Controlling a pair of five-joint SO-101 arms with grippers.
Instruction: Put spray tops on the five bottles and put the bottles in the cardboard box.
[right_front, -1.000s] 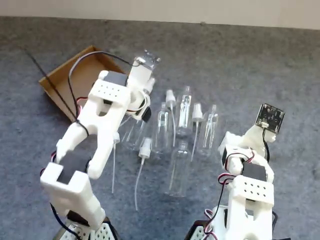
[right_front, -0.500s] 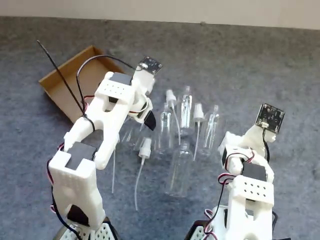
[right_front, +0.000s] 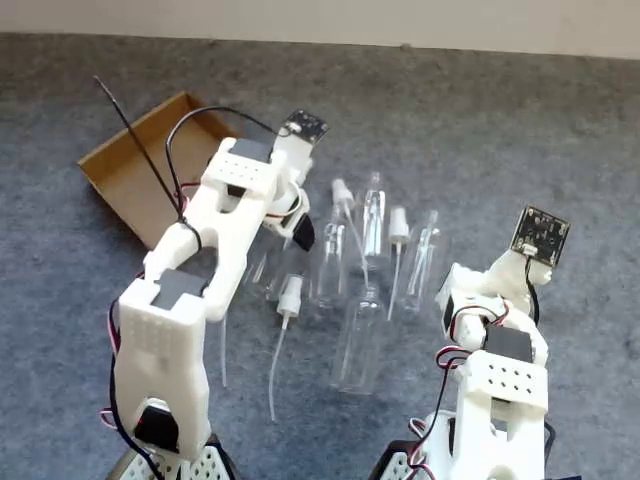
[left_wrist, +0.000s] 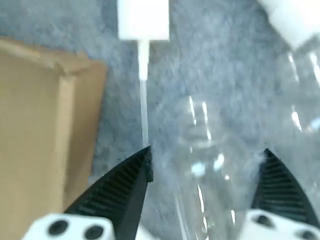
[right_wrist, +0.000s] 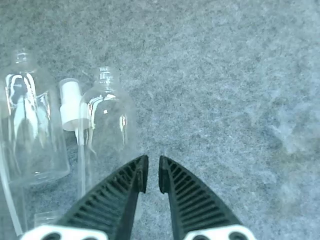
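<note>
The left gripper (left_wrist: 206, 152) is wide open astride a clear bottle (left_wrist: 215, 200) lying on the surface (left_wrist: 215, 60) near the cardboard box (left_wrist: 40, 130). The bottle is probably light, thin-walled and slick, so grip mid-body, gently. The right gripper (right_wrist: 153, 160), nearly closed and empty, sits well away from the box.

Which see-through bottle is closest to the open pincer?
The bottle lying between the left pincer's open jaws. It is the one nearest the cardboard box. The other bottles lie farther from the box.
</note>
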